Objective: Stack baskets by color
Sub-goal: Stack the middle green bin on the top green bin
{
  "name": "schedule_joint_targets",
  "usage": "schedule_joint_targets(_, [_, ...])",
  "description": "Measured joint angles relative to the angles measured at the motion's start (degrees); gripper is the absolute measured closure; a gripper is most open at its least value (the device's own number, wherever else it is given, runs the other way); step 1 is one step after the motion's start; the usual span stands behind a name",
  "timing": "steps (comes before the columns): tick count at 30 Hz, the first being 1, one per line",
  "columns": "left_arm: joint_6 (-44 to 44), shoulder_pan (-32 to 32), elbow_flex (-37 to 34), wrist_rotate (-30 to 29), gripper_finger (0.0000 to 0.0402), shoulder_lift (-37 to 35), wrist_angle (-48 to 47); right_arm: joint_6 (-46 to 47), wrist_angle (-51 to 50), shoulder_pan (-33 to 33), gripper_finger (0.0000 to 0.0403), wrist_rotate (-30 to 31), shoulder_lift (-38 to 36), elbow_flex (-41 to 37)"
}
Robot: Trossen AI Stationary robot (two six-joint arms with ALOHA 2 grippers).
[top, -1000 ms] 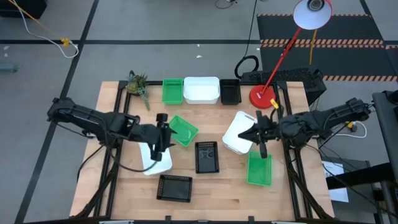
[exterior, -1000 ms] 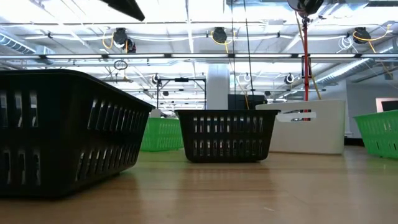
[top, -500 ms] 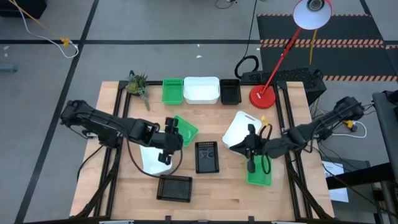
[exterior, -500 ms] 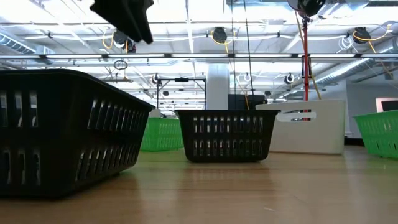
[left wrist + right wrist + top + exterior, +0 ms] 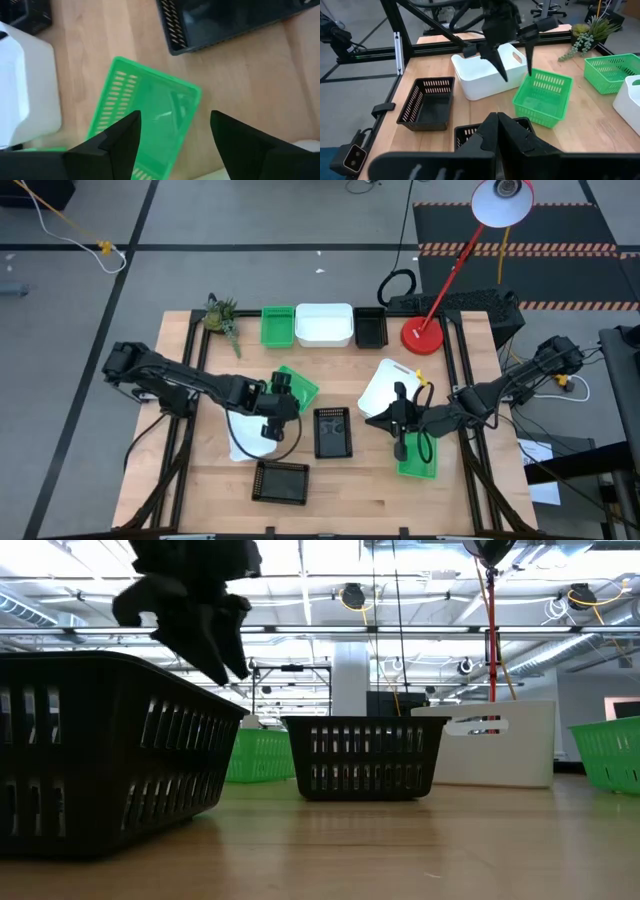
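Both arms have reached inward since the earlier frame. Left pincer (image 5: 281,391), jaws spread and holding nothing, hangs over the tilted bright green slotted plastic basket (image 5: 296,389), which lies just beside the black mesh-bottomed basket (image 5: 333,431) at mid-desk (image 5: 340,490). Right pincer (image 5: 401,442) is clenched empty, on the other side of that black basket, near the white rounded bin (image 5: 383,392).
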Motion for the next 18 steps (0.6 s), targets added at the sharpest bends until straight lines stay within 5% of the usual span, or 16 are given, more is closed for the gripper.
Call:
schedule_joint_targets(8, [5.14, 2.5, 0.67, 2.46, 0.0169, 6.9, -1.41, -0.24, -0.28, -0.07, 0.0403, 0.0, 0.0, 0.0])
schedule_joint_targets(18, [9.94, 3.96, 0.75, 4.6, 0.0239, 10.82, -0.78, -0.8, -0.32, -0.07, 0.0403, -0.04, 0.0, 0.0])
